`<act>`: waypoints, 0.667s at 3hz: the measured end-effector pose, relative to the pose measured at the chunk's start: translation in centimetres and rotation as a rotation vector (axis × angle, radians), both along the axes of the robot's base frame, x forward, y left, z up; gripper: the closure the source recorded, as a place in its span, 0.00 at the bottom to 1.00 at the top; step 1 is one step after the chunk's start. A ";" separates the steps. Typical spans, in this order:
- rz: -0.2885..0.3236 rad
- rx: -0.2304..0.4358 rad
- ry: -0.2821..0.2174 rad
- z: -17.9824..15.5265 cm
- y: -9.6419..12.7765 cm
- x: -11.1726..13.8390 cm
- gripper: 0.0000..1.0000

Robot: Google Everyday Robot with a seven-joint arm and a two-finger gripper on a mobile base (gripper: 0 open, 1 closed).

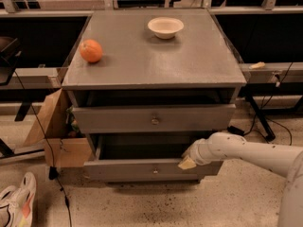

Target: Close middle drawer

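The middle drawer (142, 170) is a low grey front with a small round knob. It stands pulled out below the taller top drawer (154, 119), and its dark inside shows. My gripper (188, 162) is at the end of the white arm coming in from the right. It rests against the top edge of the middle drawer's front panel, right of the knob. The top drawer also sits slightly out from the cabinet.
On the grey cabinet top (189, 60) lie an orange (91, 50) and a white bowl (165, 27). An open cardboard box (57, 131) leans against the cabinet's left side. A shoe (16, 202) and cables lie on the floor at the left.
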State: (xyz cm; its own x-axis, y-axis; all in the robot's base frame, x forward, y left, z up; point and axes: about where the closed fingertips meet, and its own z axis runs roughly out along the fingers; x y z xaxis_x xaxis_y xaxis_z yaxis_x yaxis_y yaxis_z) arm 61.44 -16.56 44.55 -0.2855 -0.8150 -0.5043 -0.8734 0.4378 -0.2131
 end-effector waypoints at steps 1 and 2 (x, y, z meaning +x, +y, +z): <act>-0.014 0.010 -0.004 0.3 0.0 -0.1 0.11; -0.064 0.037 -0.028 1.7 -0.1 -0.3 0.00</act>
